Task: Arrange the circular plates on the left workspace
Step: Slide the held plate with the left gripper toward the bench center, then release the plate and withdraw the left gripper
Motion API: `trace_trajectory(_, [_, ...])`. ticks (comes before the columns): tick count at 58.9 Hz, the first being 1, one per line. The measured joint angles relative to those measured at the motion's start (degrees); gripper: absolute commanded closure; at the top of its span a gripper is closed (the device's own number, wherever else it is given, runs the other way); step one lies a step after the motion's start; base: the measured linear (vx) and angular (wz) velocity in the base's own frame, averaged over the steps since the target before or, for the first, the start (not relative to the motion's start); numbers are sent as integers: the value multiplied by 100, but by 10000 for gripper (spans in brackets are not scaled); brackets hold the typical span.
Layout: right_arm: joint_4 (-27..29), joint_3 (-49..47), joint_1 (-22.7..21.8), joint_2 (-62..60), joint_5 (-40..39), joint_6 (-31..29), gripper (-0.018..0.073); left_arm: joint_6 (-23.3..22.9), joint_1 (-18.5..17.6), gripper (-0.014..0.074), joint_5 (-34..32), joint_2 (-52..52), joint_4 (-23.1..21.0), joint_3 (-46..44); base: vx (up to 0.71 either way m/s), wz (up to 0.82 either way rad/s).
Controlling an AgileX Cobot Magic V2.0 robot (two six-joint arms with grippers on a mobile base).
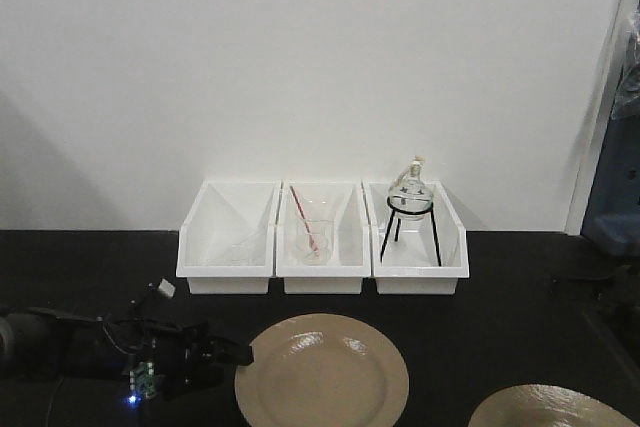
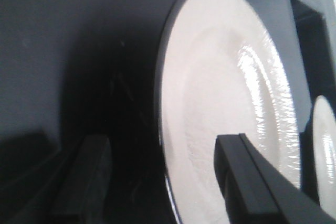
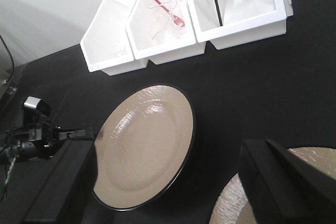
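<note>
1. The left fingers (image 2: 251,182) stand spread astride the left rim of the centre plate (image 2: 220,103), not yet pinching it.
2. The right fingers (image 3: 286,182) are spread too, holding nothing.
3. That plate lies on the black table (image 1: 500,277) before the white bins (image 1: 322,282); the second plate (image 1: 555,409) sits to its right.
4. Glazed, stiff and breakable, it probably slips: pinch deep on the rim.

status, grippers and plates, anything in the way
Left gripper open, fingers astride rim of centre plate, no grasp yet. Right gripper open, hovering. Second plate far right. Nothing in the way; white bins behind.
</note>
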Motion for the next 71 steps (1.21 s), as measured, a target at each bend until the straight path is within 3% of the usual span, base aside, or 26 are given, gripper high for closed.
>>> trace_trajectory(7, [0,0,0,0,-6,0,-34,-12,277,97,247,-76,134,0,0,0])
trace_trajectory(12, [0,0,0,0,-6,0,-34,-96,496,178,495,-148,273,0,0,0])
trace_trajectory(25, [0,0,0,0,-1,0,-34,-412,1000,606,875,-560,977,0,0,0])
trace_trajectory(41, [-221,-13,0,42,15,965,-34,-425,1185,599,1325,-1541,2144,0,0,0])
trace_trajectory(53, [-938,-32,-119,555,384,1693,-34,-360,1185,596,1238,-2450,2358,695,0,0])
trace_trajectory(62, [-1163,-32,-858,826,695,1835,-34,-166,1179,596,760,-3102,2356,1685,0,0])
trace_trajectory(71, [-1411,-32,-1833,850,841,1875,-34,125,1179,596,315,-3567,2054,2636,0,0])
